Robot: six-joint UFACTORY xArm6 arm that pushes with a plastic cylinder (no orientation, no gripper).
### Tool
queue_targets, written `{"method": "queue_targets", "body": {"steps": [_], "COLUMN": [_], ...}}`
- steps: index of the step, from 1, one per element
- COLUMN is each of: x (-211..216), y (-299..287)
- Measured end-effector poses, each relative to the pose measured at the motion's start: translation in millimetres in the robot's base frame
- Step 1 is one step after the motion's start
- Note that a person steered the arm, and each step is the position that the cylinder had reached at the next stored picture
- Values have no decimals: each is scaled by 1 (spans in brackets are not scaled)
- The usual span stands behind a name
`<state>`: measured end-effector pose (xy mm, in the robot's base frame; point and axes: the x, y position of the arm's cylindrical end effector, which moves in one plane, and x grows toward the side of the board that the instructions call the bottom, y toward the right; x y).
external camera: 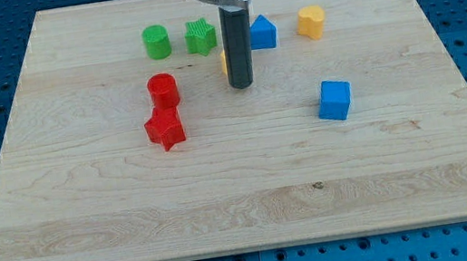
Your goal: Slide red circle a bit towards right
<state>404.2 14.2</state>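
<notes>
- Across the wooden board (251,192), which is the largest item, we place everything relative to the red circle (163,90), the task's block; it stands left of the board's centre, upper half.
- We carry no pincer: our arm ends in a dark rod (235,39), so there is no open or closed state to report. My tip (242,86) rests right of the red circle, well apart from it. We judge this the wrong side for a rightward push; the tip must first reach the circle's left.
- Just below the red circle, touching or nearly so, lies the red star (165,129).
- Farther right and lower sits the blue cube (335,100).
- Above the circle stand the green cylinder (156,42) and green star (200,37); beyond them, the blue block (264,33) and yellow block (312,22).
- Behind the rod a sliver of another yellow block (223,62) shows; its shape is hidden.
</notes>
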Motion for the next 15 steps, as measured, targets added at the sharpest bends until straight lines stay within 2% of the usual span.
{"method": "queue_targets", "body": {"steps": [3, 5, 6, 7, 8, 9, 10, 11, 13, 14, 15], "x": [3, 49, 86, 130, 147, 123, 75, 35, 16, 6, 6], "y": [0, 0, -2, -26, -96, -160, -182, -182, -167, -123, -117]}}
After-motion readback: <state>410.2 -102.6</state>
